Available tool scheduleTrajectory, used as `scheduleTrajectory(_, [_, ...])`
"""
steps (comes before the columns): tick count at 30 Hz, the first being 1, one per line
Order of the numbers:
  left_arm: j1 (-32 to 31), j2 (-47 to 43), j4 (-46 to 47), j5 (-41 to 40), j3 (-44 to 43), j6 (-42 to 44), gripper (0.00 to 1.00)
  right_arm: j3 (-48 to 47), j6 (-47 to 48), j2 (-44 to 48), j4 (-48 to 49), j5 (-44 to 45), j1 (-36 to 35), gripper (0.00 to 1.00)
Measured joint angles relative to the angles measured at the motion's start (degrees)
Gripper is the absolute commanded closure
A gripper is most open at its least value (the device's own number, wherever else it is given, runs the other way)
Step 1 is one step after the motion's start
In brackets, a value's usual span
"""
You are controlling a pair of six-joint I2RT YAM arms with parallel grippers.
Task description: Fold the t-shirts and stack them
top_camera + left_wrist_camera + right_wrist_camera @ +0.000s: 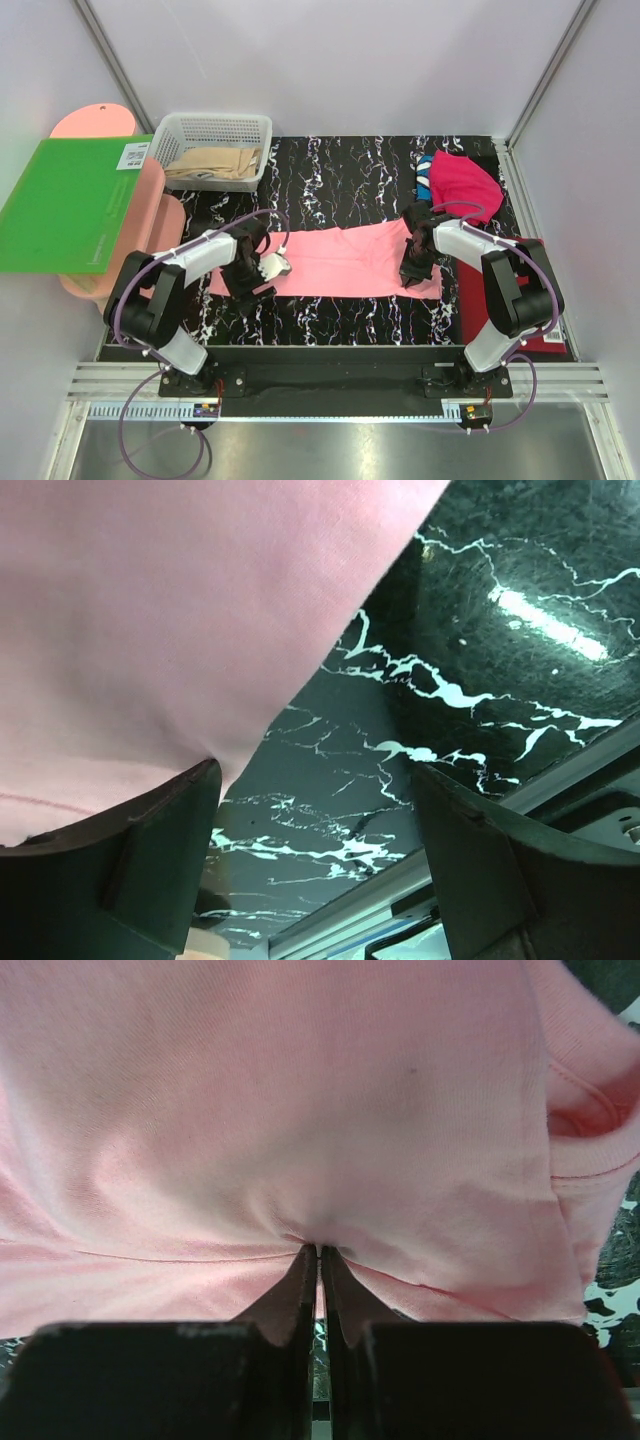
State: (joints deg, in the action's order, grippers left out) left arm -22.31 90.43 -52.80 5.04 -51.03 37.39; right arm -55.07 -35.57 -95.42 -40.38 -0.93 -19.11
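Note:
A salmon-pink t-shirt [345, 260] lies as a long flat strip across the black marbled table [330, 315]. My right gripper [415, 268] is at its right end, shut on a pinch of the pink cloth [300, 1110], with the fabric puckered at the tips [319, 1252]. My left gripper [256, 274] is at the strip's left end and stands open. In the left wrist view the gap [315, 820] shows only bare table, and the pink cloth [150, 630] lies just beyond the left finger [130, 870]. A magenta t-shirt [466, 180] lies crumpled at the back right over a blue one [425, 178].
A white basket [215, 128] holding beige cloth stands at the back left. A flat green board [65, 200] rests on pink boards [150, 215] at the left. A dark-red board [498, 290] lies at the right edge under the right arm.

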Motion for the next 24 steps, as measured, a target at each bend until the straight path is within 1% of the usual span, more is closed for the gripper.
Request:
scheduleTrajectory(2, [0.8,0.1,0.6,0.3,0.5,0.2,0.2,0.0,0.0,0.0,0.0,0.0,0.0,0.91])
scheduleTrajectory(4, [3.0,0.0,0.8,0.5,0.8,0.9,0.21,0.0,0.2,0.0,0.0,0.1,0.0,0.91])
scheduleTrajectory(9, [12.7,-0.6,1.7,0.6,1.8,4.4,0.24,0.0,0.4,0.0,-0.2,0.0,0.0,0.91])
scheduleTrajectory(12, [16.7,-0.7,1.8,0.6,1.9,5.7,0.24,-0.2,0.4,0.0,-0.2,-0.5,0.0,0.91])
scheduleTrajectory(16, [17.5,-1.1,1.1,0.8,1.9,6.4,0.24,-0.9,1.0,-0.2,-0.6,0.1,0.3,0.92])
scheduleTrajectory(19, [18.0,-1.2,-1.6,1.8,0.9,6.4,0.23,-1.4,1.4,-0.9,-1.2,0.5,1.0,0.92])
scheduleTrajectory(21, [18.2,-1.9,-4.4,3.3,-0.8,6.3,0.23,-1.7,1.5,-1.4,-1.5,0.4,1.1,0.92])
scheduleTrajectory(24, [18.2,-3.9,-8.7,6.3,-5.7,6.3,0.22,-2.1,1.7,-1.6,-1.7,0.5,1.1,0.92])
